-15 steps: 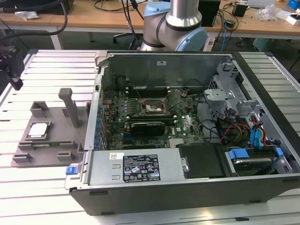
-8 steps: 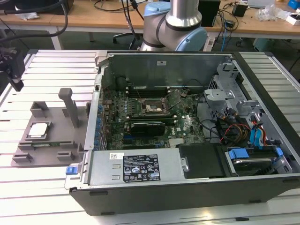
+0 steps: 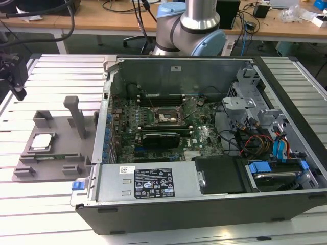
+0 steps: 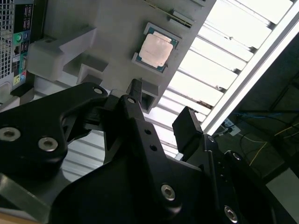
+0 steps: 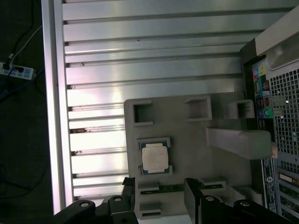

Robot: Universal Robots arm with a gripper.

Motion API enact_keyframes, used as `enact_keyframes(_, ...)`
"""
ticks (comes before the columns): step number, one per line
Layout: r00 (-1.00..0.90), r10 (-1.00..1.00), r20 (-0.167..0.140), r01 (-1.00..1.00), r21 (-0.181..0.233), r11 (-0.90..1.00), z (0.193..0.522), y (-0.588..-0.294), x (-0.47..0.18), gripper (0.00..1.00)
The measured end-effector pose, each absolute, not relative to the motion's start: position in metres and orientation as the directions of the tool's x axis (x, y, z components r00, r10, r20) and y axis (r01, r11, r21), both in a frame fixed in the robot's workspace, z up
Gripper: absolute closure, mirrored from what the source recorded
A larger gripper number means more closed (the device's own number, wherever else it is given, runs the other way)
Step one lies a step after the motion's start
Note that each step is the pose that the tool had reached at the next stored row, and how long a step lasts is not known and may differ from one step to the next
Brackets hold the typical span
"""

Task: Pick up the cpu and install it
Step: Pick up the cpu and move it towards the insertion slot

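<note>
In the exterior view, the tool (image 3: 18, 92) is seen over the slatted worktop (image 3: 61, 76), apart from the open computer case (image 3: 204, 204); the cpu (image 3: 42, 141) is seated in a grey holder (image 3: 59, 133) near the tool. In the second wrist view, the tool's fingers (image 4: 187, 128) are spread apart and empty, the cpu (image 4: 155, 48) lying ahead of them. In the first wrist view, the cpu (image 5: 154, 156) is seen just beyond the tool (image 5: 160, 186), untouched.
</note>
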State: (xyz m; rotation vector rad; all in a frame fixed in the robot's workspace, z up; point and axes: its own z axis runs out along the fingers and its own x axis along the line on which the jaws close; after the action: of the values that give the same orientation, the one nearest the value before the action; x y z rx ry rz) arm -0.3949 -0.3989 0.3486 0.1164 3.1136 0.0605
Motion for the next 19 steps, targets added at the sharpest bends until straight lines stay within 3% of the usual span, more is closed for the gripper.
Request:
enact_keyframes(12, -0.997, 0.075, -0.024, 0.074, 0.039, 0.996, 0.3435, -0.3988, -0.3949, 0.46)
enact_keyframes(19, -0.997, 0.067, -0.027, 0.067, 0.002, 0.998, 0.3384, -0.3963, -0.3941, 0.46)
